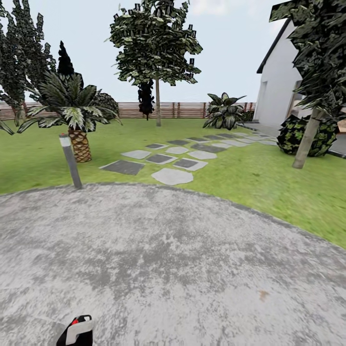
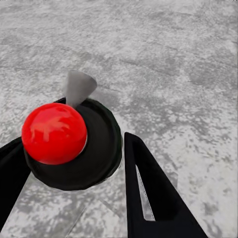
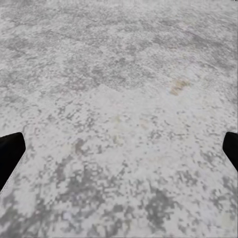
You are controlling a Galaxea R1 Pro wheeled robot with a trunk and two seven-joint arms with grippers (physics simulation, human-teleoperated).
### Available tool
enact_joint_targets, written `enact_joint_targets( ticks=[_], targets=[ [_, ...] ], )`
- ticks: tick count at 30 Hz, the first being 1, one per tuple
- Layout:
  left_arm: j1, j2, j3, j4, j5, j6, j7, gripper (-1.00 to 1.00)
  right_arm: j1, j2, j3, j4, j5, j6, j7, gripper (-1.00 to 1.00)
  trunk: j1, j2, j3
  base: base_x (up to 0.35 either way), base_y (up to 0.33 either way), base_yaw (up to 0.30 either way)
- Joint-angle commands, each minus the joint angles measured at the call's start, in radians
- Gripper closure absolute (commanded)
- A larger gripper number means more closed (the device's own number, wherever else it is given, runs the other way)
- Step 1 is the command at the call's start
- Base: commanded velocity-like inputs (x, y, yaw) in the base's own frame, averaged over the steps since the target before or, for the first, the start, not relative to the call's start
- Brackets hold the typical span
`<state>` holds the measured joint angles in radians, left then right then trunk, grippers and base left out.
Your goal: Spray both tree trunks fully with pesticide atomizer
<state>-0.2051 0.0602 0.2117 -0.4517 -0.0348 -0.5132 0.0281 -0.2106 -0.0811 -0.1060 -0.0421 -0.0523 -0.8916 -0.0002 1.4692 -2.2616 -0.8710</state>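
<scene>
Pesticide atomizer point(image 2: 69, 144): red-capped, black-bodied, upright between the left gripper's point(image 2: 74, 163) flanking fingers, seemingly pinched; right gripper point(image 3: 119, 148) spread wide over bare grey paving; nearest thick-trunked tree point(image 1: 307, 139) at two o'clock across the lawn point(image 1: 269, 182), well apart.

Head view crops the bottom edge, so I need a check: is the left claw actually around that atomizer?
Observer: In the left wrist view, the left claw has a finger on each side of the atomizer. I can't tell if they are in contact.
Operator: Which end faces the wrist camera?
Observer: The red cap, with the grey nozzle sticking out beyond it over the paving.
Operator: And the right claw?
Observer: The right claw is open, its fingers wide apart above bare grey paving.
</scene>
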Motion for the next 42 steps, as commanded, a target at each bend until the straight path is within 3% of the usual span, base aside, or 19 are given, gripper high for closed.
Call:
enact_joint_targets(
  ticks=[1,42],
  targets=[
    [-0.001,0.001,0.001,0.001,-0.004,-0.003,0.003,1.0,0.0,0.001,-0.001,0.001,-0.003,-0.003,0.002,-1.0,0.0,0.0,-0.001,0.34,0.0,0.0],
    [0.001,0.003,0.002,-0.001,-0.005,-0.004,0.003,1.0,0.0,0.0,-0.001,0.001,-0.003,-0.003,0.002,-1.0,0.0,0.0,-0.001,0.34,0.0,0.0]
  ],
)
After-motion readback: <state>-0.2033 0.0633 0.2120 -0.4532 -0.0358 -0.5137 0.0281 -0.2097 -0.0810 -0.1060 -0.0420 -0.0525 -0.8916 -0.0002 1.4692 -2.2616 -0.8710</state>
